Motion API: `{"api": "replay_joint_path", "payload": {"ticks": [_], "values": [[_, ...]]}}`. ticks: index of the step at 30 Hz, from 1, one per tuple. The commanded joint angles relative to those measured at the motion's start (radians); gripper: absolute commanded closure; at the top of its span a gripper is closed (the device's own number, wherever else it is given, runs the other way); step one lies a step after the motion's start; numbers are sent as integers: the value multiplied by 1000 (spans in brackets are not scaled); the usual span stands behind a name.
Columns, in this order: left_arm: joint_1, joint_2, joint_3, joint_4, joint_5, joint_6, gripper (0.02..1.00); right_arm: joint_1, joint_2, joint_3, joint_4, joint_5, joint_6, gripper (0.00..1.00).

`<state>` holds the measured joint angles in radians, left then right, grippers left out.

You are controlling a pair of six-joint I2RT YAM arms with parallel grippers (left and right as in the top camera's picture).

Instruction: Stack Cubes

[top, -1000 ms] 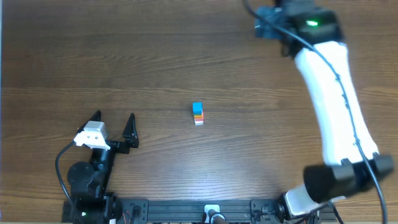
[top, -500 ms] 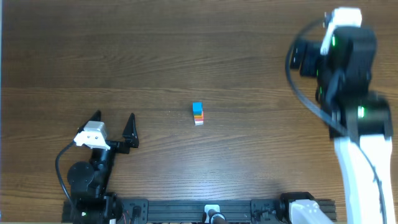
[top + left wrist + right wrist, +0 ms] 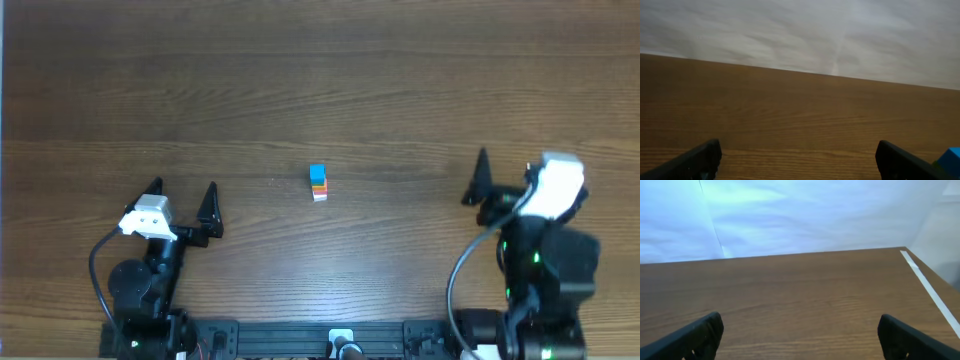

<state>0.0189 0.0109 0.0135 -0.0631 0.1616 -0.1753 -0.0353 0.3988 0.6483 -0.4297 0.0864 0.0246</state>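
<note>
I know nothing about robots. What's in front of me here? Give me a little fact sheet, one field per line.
Surface: wooden table
Cubes: one stack near the middle, with the blue cube on top, the orange cube under it and the white cube at the bottom
Left gripper: open, holding nothing, apart from the stack
Right gripper: open, holding nothing, apart from the stack
Task state: cubes look stacked

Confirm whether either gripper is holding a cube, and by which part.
Nothing is held. The left gripper and right gripper are open and empty; the cube stack stands untouched between them.
</note>
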Motion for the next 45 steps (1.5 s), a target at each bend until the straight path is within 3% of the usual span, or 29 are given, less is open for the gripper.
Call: {"api": "replay_joint_path", "payload": {"ticks": [1, 18, 38, 45], "values": [[-4, -5, -8, 3, 5, 14, 18, -35, -132, -98, 43, -88, -4, 5], [-4, -5, -8, 3, 5, 14, 23, -31, -312, -419, 288, -229, -4, 7], [-4, -5, -8, 3, 5, 14, 18, -29, -394, -564, 360, -223, -4, 9], [-4, -5, -8, 3, 5, 14, 18, -29, -394, -644, 372, -186, -4, 9]]}}
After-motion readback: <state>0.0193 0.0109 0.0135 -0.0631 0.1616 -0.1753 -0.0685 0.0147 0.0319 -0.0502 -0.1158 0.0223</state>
